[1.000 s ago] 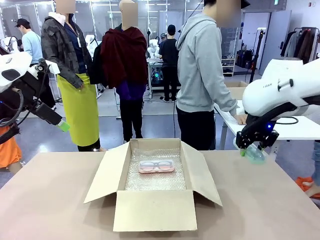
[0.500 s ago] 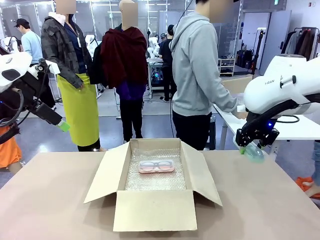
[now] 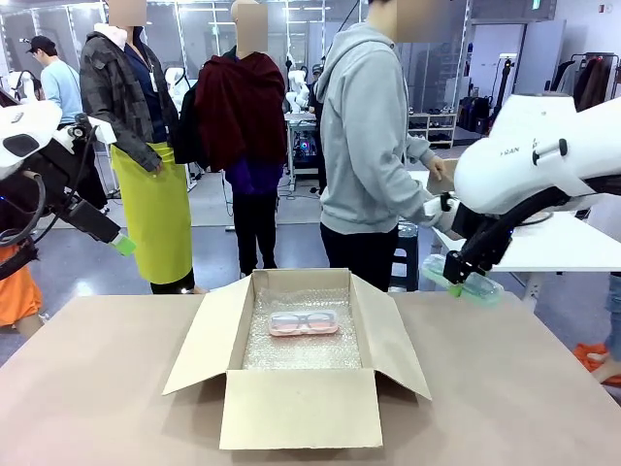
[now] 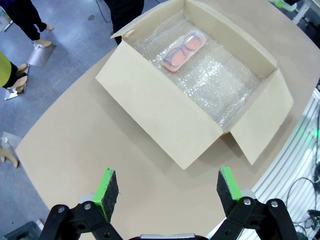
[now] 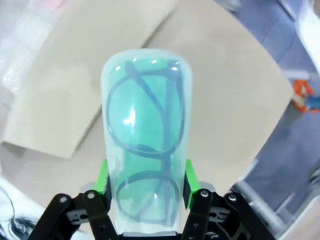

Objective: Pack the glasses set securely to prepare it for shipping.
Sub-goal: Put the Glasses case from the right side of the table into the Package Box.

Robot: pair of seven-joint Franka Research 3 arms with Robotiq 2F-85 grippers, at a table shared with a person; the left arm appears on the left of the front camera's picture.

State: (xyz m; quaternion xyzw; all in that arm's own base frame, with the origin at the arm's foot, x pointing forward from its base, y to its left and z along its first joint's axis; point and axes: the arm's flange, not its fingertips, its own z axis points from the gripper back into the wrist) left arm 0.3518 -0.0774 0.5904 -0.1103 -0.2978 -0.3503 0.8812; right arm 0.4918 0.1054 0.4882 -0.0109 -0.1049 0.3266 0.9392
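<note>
Box open, pink case crosswise on bubble wrap near its far wall, room in front, mint green case airborne past right flap, clamped in right gripper, long axis lying across the way the fingers point, left gripper wide open, empty

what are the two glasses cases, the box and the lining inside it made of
The mint green case looks like translucent plastic with a glossy finish: highlights sit on it and the spectacles show through. The pink case is likely the same, as frames are visible through its top. The box is matte brown cardboard with folded flaps. The lining looks like clear bubble wrap, judging by its shiny dimpled surface.
</note>
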